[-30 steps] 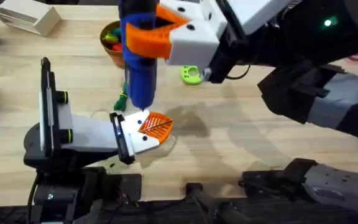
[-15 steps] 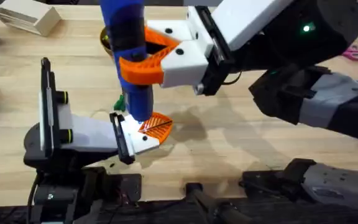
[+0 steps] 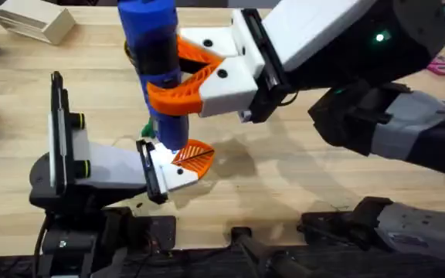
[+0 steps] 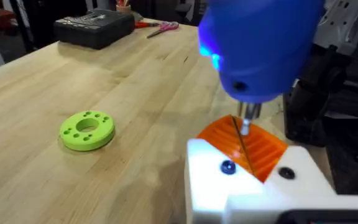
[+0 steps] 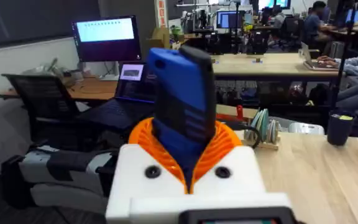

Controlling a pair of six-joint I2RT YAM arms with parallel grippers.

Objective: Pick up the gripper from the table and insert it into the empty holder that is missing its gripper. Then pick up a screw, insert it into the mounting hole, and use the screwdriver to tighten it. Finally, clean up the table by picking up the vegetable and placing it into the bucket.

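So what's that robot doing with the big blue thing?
The right arm's gripper is shut on the blue screwdriver and holds it upright. Its thin metal tip points down at the orange gripper finger sitting in the white holder on the left arm. A blue light glows on the screwdriver. A bright green ring lies on the table nearby.

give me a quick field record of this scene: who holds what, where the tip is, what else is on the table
right gripper: shut on the screwdriver, held upright
screwdriver tip: down at the orange finger in the white holder
left gripper: well over the table, the holder part of it
green ring: flat on the table, apart
white box: far left corner
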